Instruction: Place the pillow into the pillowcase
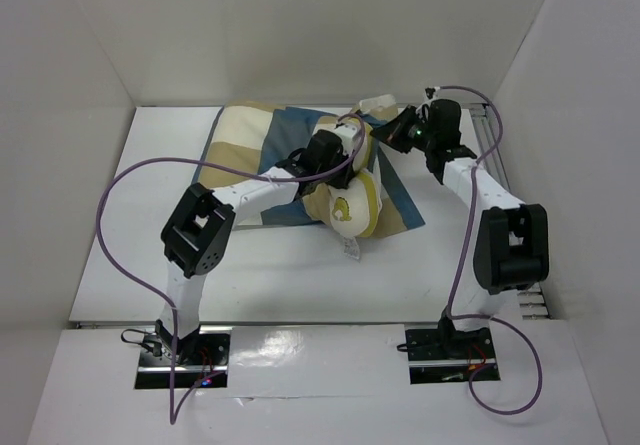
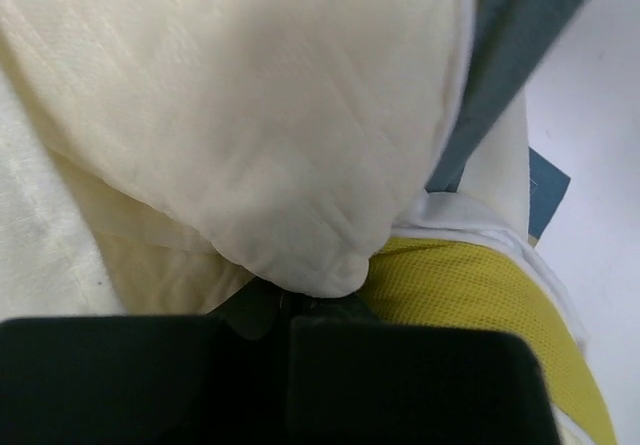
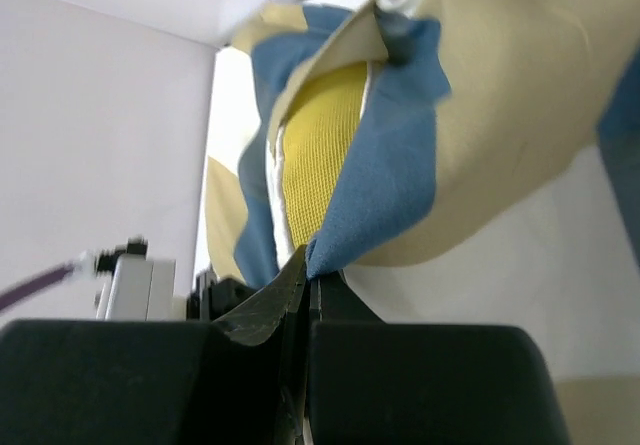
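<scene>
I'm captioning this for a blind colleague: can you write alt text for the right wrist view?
The right gripper is shut on a blue edge of the checked pillowcase. Inside the case's open mouth, the yellow side of the pillow shows.

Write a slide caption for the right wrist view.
Right gripper pinches the pillowcase by its blue edge; the pillow shows yellow inside.

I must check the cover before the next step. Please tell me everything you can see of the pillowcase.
The pillowcase is thin cloth in large blue, tan and cream checks with blue edges. It lies rumpled on the table, toward the far side. The right gripper is shut on its blue edge, holding the mouth up. The yellow band of the pillow shows inside that mouth.
</scene>
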`<action>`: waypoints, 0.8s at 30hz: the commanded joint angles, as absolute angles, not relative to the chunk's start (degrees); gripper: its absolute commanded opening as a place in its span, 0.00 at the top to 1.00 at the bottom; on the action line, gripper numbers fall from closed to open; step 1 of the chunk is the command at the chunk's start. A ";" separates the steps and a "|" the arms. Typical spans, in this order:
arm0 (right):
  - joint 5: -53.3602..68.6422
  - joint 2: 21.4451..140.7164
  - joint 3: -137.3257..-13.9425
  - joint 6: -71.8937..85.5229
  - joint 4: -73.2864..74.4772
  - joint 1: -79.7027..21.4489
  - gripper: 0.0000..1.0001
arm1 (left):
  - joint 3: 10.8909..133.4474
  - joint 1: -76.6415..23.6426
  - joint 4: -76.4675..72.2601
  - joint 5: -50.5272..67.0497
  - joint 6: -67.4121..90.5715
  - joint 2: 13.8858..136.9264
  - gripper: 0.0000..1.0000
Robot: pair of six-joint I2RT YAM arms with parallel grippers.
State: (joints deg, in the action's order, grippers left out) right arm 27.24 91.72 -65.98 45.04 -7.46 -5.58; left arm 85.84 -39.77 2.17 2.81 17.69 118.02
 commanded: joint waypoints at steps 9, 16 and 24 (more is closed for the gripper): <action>35.13 93.08 -88.42 48.44 -46.49 -7.11 1.00 | 76.90 -41.22 38.14 6.86 14.06 129.90 1.00; 47.61 89.40 -85.88 42.03 -43.95 -11.95 1.00 | 78.05 -41.22 38.14 7.38 14.06 130.52 1.00; 50.37 85.69 -75.34 30.24 -29.82 -16.26 1.00 | 78.66 -41.22 37.53 9.75 14.59 127.28 1.00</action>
State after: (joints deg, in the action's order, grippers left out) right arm 39.90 98.48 -72.99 31.81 -10.07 -11.51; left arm 86.70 -38.59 4.47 1.17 16.16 118.54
